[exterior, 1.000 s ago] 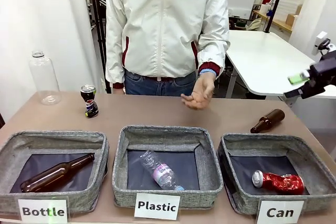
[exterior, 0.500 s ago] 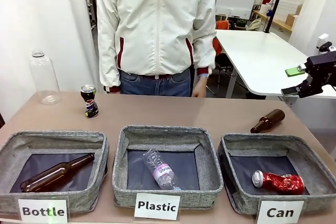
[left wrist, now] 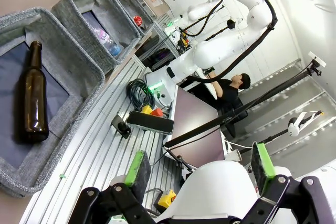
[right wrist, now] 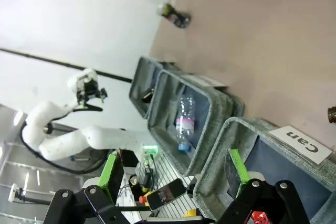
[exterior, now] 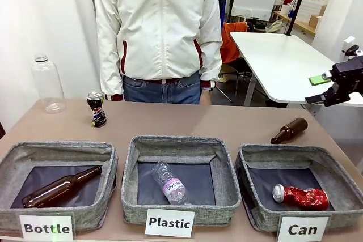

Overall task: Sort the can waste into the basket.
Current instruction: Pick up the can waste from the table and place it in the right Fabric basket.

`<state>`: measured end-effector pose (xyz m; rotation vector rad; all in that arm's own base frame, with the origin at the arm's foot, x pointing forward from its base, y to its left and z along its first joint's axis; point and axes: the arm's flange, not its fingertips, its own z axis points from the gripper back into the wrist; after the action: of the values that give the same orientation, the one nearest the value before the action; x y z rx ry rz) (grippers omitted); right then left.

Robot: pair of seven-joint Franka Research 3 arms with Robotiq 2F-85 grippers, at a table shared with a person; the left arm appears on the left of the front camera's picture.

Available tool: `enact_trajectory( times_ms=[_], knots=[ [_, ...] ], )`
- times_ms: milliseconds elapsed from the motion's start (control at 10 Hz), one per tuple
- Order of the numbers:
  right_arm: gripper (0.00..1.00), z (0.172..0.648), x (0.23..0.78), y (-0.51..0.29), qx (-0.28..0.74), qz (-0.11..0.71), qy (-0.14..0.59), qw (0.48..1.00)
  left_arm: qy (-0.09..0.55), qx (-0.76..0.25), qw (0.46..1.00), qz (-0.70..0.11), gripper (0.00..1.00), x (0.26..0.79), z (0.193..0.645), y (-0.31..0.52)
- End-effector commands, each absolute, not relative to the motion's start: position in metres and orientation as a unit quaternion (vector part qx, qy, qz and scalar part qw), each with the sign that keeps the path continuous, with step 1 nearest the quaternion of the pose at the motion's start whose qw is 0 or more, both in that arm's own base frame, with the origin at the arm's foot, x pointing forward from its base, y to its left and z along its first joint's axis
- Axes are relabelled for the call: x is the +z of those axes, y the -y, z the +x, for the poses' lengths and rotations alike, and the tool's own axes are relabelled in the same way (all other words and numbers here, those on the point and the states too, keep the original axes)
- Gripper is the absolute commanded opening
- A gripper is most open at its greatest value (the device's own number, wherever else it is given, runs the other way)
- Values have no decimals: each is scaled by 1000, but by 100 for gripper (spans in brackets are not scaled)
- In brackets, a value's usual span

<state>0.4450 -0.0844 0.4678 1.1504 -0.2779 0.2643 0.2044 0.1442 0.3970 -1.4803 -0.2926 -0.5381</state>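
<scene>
Entry: can sorting, judged half done. Red can (exterior: pixel 299 196): crushed, lying inside the Can basket (exterior: pixel 247 160), at 5 o'clock on the table (exterior: pixel 187 120) in the front view. Black can (exterior: pixel 96 109): upright on the bare tabletop at 10 o'clock, well apart from that basket, not yet fetched. Right gripper (exterior: pixel 317 90): jaws spread wide, nothing held, raised off the table at 3 o'clock. Left gripper (left wrist: pixel 199 163): jaws wide, nothing held. Change over the last second: the person (exterior: pixel 159 32) no longer reaches over the far edge at 12 o'clock and stands with arms down. The right gripper has barely shifted, and both cans are unmoved.
</scene>
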Motion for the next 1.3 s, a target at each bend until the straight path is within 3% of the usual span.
enact_trajectory(
  times_ms=[0, 600, 700, 1000, 1200],
  knots=[
    [100, 443, 471, 86, 136, 540, 132, 820, 133, -252, 693, -663, 100, 398, 202, -146],
    [100, 443, 471, 86, 136, 540, 132, 820, 131, -241, 696, -663, 100, 397, 204, -144],
    [100, 443, 471, 86, 136, 540, 132, 820, 128, -281, 688, -657, 100, 408, 216, -134],
    [100, 443, 471, 86, 136, 540, 132, 820, 82, -373, 692, -613, 100, 414, 296, -91],
    [100, 443, 471, 86, 136, 540, 132, 820, 88, -436, 687, -575, 100, 406, 357, -55]
  ],
)
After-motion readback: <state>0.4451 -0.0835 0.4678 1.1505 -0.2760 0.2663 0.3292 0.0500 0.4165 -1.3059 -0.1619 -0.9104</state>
